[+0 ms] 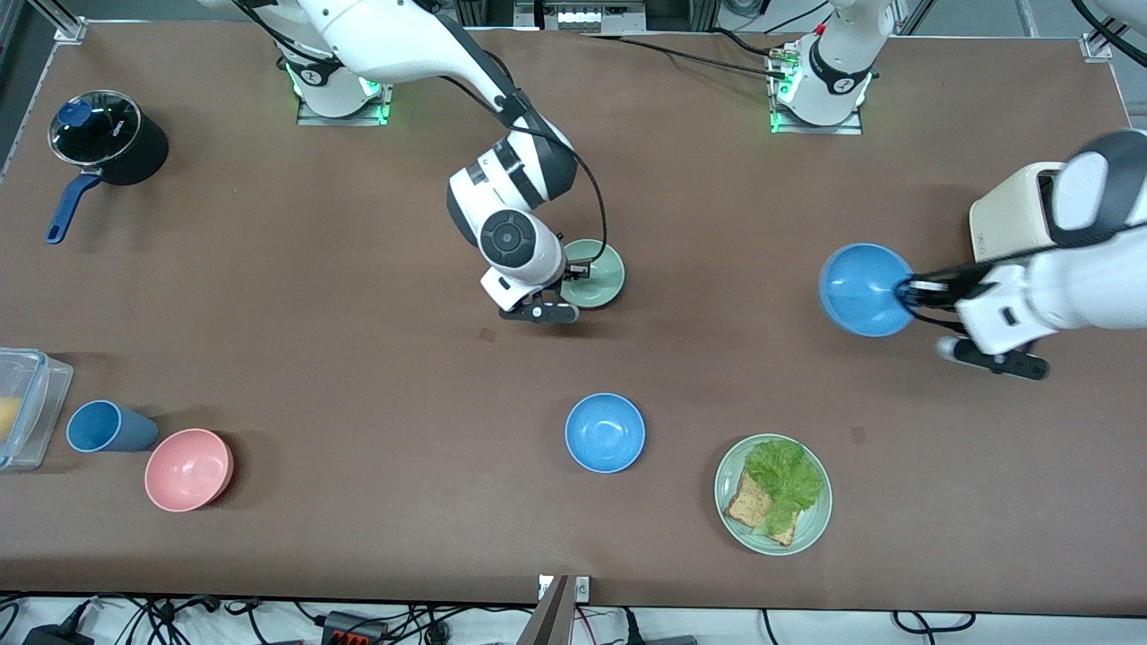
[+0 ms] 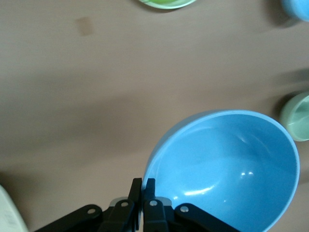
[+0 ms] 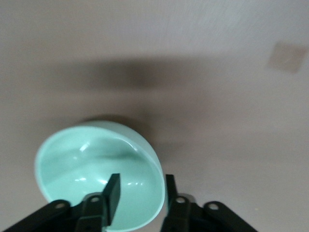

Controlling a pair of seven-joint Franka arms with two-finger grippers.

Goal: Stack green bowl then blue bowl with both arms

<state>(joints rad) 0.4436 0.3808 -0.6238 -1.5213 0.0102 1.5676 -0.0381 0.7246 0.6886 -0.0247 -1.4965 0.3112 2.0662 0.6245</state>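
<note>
While both arms work over the bench (image 1: pixel 358 296), the scene reads as follows.

Left gripper (image 2: pixel 143 186): pinched together on the rim of the blue bowl (image 1: pixel 865 288), one finger inside and one outside; the bowl hangs tilted in the air over the left arm's end of the bench, beside the cream toaster (image 1: pixel 1008 215).

Right gripper (image 3: pixel 140 186): fingers apart, straddling the rim of the green bowl (image 1: pixel 596 273), with a gap showing at the wall; whether either finger touches cannot be told.

Green bowl: sits on the bench near its middle, at 12 o'clock from the second blue bowl (image 1: pixel 605 433).

Second blue bowl: upright on the bench, nearer the front camera than the green bowl.

Plate (image 1: pixel 811 528): carries lettuce and toast, at 4 o'clock from the second blue bowl.

Open room: bare bench lies between the green bowl and the held blue bowl.

Edges: the pink bowl (image 1: pixel 188 468), blue cup (image 1: pixel 107 426) and clear container (image 1: pixel 31 403) sit near the right arm's end; the lidded pot (image 1: pixel 107 139) sits at 12 o'clock from them.
</note>
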